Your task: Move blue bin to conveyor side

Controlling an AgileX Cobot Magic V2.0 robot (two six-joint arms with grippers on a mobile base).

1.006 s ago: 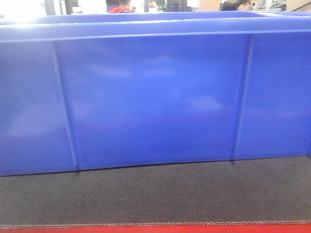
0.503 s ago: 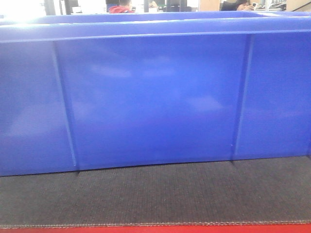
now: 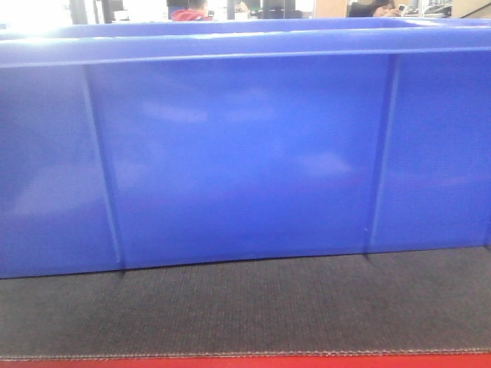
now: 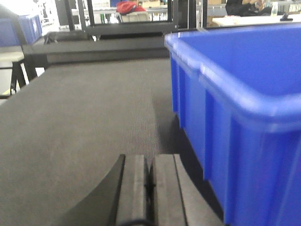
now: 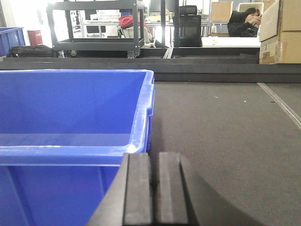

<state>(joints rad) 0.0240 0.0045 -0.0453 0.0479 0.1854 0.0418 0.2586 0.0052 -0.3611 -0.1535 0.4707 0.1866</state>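
Observation:
The blue bin (image 3: 245,153) stands on the dark-grey conveyor (image 3: 245,307) and fills the front view; the belt's red front edge runs along the bottom. In the left wrist view the bin (image 4: 240,94) is to the right of my left gripper (image 4: 150,162), which is shut and empty beside the bin's left end wall, over the belt (image 4: 84,122). In the right wrist view the bin (image 5: 70,108) is at the left. My right gripper (image 5: 154,160) is shut and empty at the bin's near right corner, level with the rim.
A black metal cart (image 5: 96,28) and desks stand beyond the belt's far edge. Cardboard boxes (image 5: 280,28) are stacked at the far right. Another blue bin (image 4: 28,28) sits far left. People sit in the background.

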